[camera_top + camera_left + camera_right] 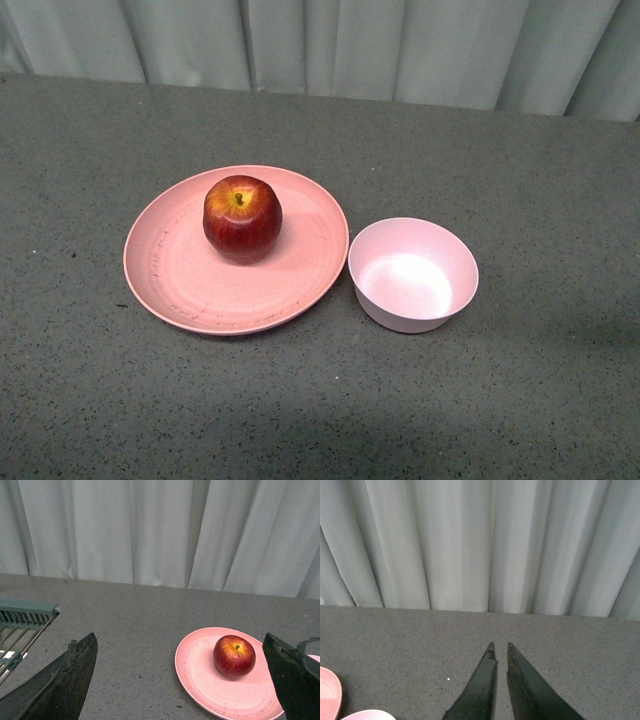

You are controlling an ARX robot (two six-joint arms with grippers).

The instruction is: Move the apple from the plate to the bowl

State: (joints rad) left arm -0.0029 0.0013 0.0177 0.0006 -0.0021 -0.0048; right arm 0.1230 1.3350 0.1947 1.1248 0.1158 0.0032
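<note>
The dark red apple [242, 217] sits upright on the salmon-pink plate [180, 275], toward its far side. The small pale pink bowl [413, 274] stands empty just right of the plate, close to its rim. Neither gripper shows in the front view. In the left wrist view my left gripper [180, 642] is open wide and empty, with the apple [234, 656] and plate [200, 672] ahead, nearer its right finger. In the right wrist view my right gripper [500, 645] is shut and empty above bare table; the plate's edge [329, 690] and the bowl's rim [370, 715] show at the corner.
The grey speckled tabletop [520, 180] runs back to a pale curtain [400, 45]. A grey-green wire rack [22, 622] stands at the side in the left wrist view.
</note>
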